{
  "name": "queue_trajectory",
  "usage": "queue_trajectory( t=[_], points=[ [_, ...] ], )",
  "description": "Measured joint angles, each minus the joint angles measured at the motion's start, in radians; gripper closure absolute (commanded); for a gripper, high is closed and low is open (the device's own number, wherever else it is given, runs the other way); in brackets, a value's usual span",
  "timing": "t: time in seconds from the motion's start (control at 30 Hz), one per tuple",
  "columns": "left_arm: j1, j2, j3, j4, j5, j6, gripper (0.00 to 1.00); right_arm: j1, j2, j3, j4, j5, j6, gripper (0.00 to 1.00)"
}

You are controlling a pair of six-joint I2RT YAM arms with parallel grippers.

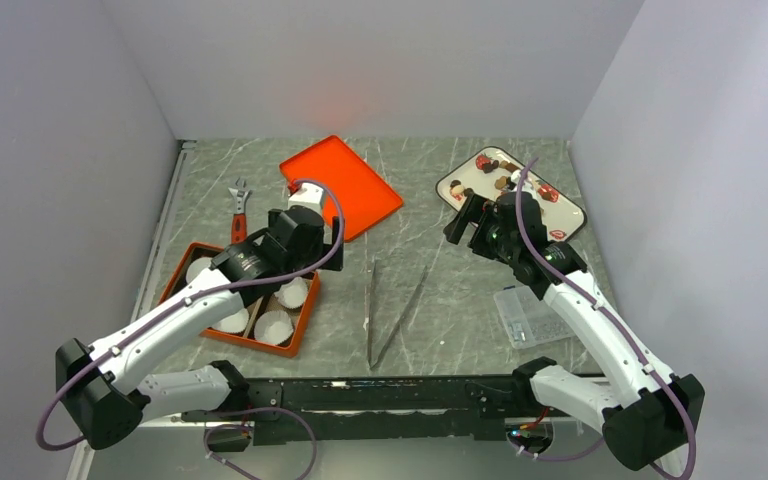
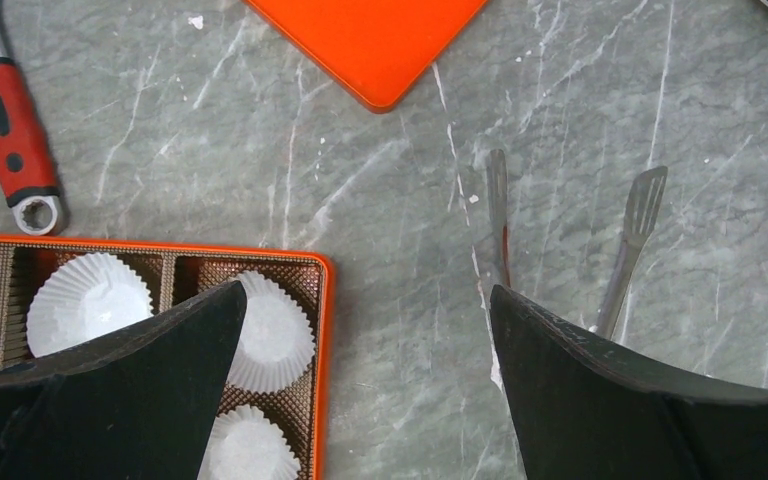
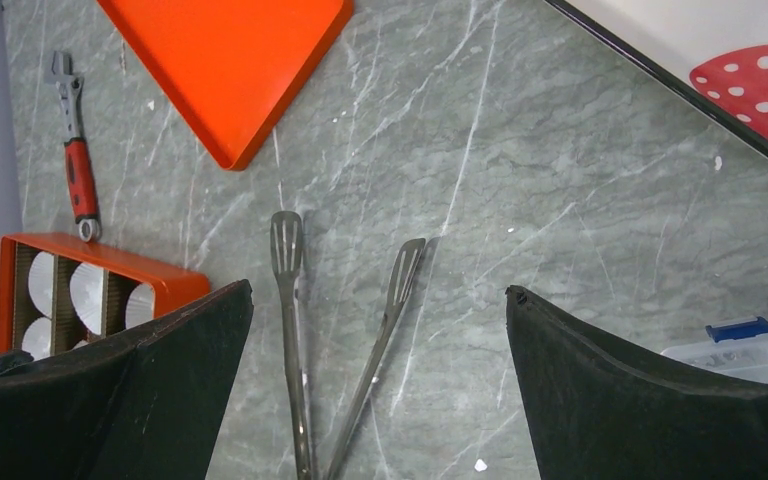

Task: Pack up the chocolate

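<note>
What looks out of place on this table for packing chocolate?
The red-handled wrench beside the orange cup box is odd: a workshop tool among food items. The clear parts case at the near right also seems unrelated. Nothing looks spilled or damaged.

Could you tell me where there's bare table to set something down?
Bare marble lies between the orange lid and the white tray, and between the tongs and the clear box. Crowded on the left: wrench and cup box.
</note>
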Motion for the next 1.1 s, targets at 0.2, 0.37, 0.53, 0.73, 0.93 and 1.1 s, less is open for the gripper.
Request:
queue_trajectory(
  t=[0.2,0.37,0.53,0.73,0.93,1.1],
  points=[
    [0.000,-0.006,-0.032,0.025,0.056,-0.002,0.01,0.000,0.001,0.000,0.000,0.000,-0.007,0.00],
    [-0.011,-0.003,-0.057,0.054,0.089,-0.015,0.01,0.000,0.001,0.000,0.000,0.000,-0.017,0.00],
    [-0.056,-0.007,-0.139,0.131,0.125,-0.032,0.01,0.000,0.000,0.000,0.000,0.000,-0.025,0.00],
    [-0.146,0.046,-0.145,0.177,0.112,-0.072,0.01,0.000,-0.010,0.000,-0.002,0.000,-0.034,0.00],
    [-0.240,0.158,-0.145,0.198,0.082,-0.117,0.01,0.000,-0.026,-0.001,-0.014,0.001,-0.036,0.00],
    [-0.291,0.242,-0.145,0.212,0.068,-0.146,0.01,0.000,-0.056,-0.013,-0.024,0.005,-0.036,0.00]
  ],
)
